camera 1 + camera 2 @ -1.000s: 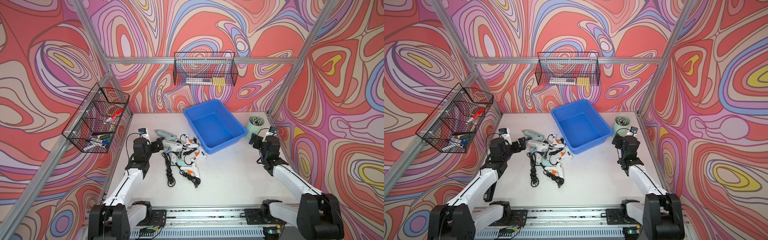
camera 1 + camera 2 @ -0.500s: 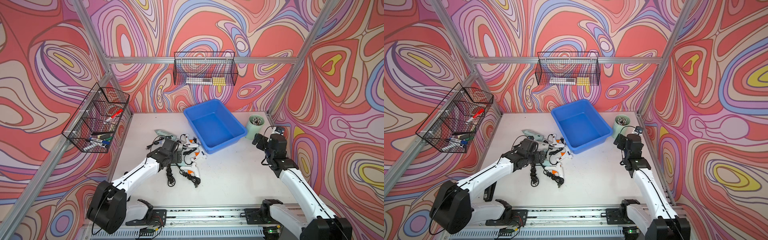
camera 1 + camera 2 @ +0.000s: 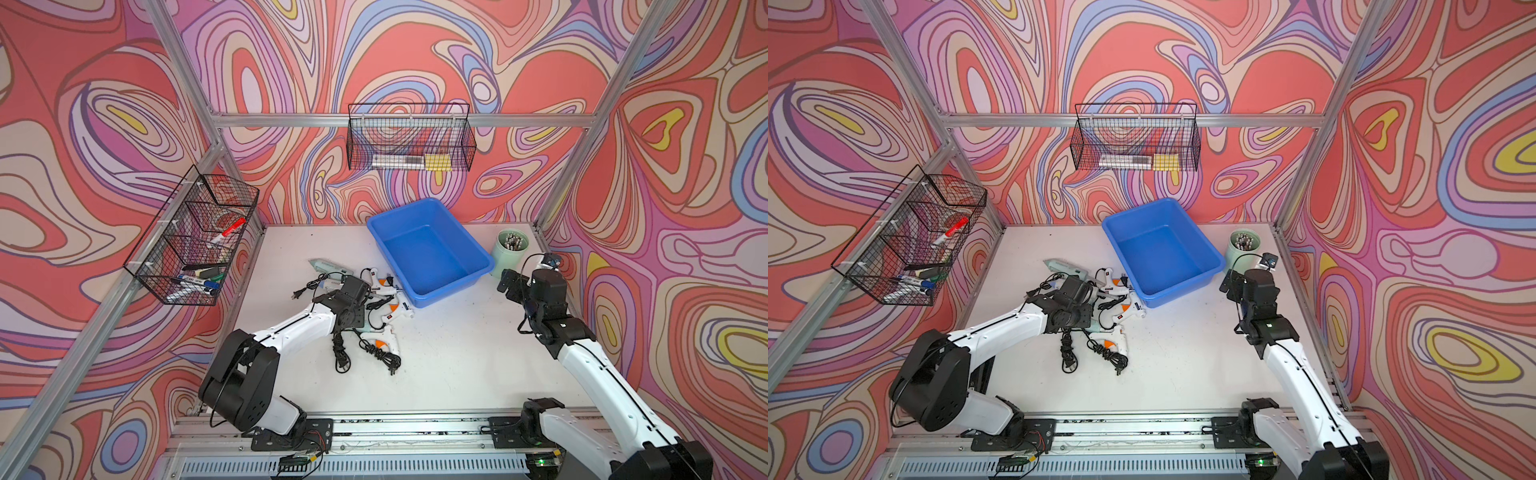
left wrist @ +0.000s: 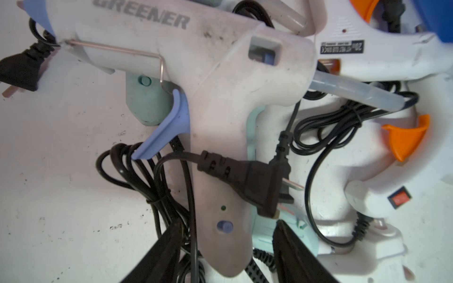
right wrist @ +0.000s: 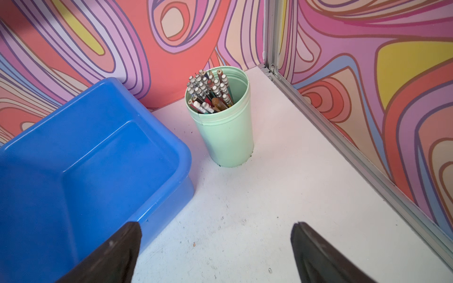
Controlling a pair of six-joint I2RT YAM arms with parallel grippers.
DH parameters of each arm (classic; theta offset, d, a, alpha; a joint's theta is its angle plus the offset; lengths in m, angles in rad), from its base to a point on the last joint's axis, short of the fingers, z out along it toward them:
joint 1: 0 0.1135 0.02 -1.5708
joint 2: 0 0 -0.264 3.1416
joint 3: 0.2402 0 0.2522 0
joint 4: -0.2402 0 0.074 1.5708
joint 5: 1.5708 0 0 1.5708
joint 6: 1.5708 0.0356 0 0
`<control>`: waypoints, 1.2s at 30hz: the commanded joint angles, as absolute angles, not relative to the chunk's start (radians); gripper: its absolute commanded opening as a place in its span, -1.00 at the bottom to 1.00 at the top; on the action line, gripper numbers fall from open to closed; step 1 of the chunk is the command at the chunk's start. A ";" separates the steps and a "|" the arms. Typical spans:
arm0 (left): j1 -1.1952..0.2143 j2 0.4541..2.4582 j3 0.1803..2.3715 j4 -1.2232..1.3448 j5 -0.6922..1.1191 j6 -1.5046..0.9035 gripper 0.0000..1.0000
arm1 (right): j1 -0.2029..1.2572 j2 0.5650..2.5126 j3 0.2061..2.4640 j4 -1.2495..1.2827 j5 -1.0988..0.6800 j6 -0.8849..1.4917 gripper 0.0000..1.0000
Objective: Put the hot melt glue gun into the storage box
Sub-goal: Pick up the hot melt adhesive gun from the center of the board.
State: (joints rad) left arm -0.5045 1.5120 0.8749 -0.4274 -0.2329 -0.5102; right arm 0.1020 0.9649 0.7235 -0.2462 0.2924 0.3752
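Left fingers (image 4: pixel 166 257) straddle the GREENER glue gun (image 4: pixel 220 103) handle half-spread, cords (image 4: pixel 159 196) caught between; lifting could drag tangled neighbouring guns (image 4: pixel 392 56). Right fingers (image 5: pixel 107 257) gape wide, empty.

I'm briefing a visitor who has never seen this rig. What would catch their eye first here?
The loud swirling wall pattern all round, then the tangle of glue guns and black cords mid-table, beside the empty blue storage box. The left gripper hangs over that tangle, its jaws open on either side of the handle of the white glue gun, not yet gripping.
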 commanded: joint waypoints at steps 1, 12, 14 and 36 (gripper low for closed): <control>-0.505 1.549 0.903 -0.406 -0.277 -0.518 0.14 | 0.112 0.953 0.735 -0.259 0.319 0.365 0.95; -0.503 1.643 0.931 -0.350 -0.308 -0.495 0.01 | 0.117 0.940 0.731 -0.256 0.319 0.356 0.96; -0.503 1.656 0.931 -0.340 -0.297 -0.498 -0.13 | 0.117 0.937 0.731 -0.256 0.319 0.356 0.96; -0.503 1.281 0.826 -0.223 -0.230 -0.394 -1.00 | 0.237 1.100 0.930 -0.306 0.143 0.334 0.96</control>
State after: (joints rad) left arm -0.5037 1.3437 0.8482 -0.3271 -0.2390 -0.4492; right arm 0.2127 1.0561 0.8913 -0.2813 0.2310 0.3489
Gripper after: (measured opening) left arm 0.414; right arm 0.982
